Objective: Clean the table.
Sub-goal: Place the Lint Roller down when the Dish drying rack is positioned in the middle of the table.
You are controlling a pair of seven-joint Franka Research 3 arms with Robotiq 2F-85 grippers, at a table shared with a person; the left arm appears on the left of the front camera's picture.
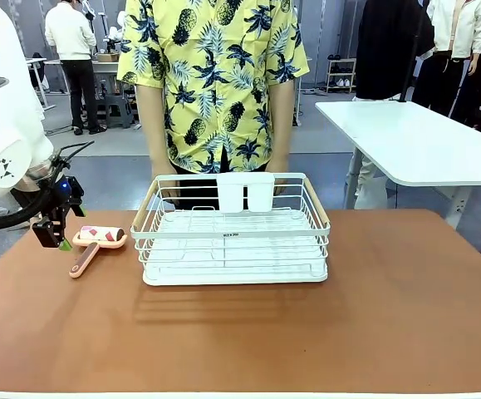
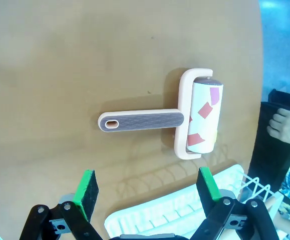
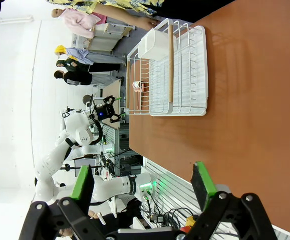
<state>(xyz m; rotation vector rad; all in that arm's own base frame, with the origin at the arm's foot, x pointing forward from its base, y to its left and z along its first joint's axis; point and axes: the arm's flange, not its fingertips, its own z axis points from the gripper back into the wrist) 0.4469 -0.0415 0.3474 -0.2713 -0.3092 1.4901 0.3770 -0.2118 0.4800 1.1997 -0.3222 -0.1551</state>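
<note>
On the left of the front view, the left pincer (image 1: 60, 235) hangs with its jaws spread wide and holding nothing, just above a pink-framed lint roller with a grey ribbed handle (image 1: 95, 242), its fingertips clear of the arm's dark cables. Next, a white wire dish rack with wooden rails (image 1: 233, 233) stands mid-tabletop, hiding the person's hands behind it. Matte reddish-brown tabletop (image 1: 390, 316) spans the picture. The right pincer (image 3: 143, 185) gapes, grasping nothing, above that tabletop's edge.

No legible text; tiny unreadable label on the dish rack (image 1: 234, 235).
</note>
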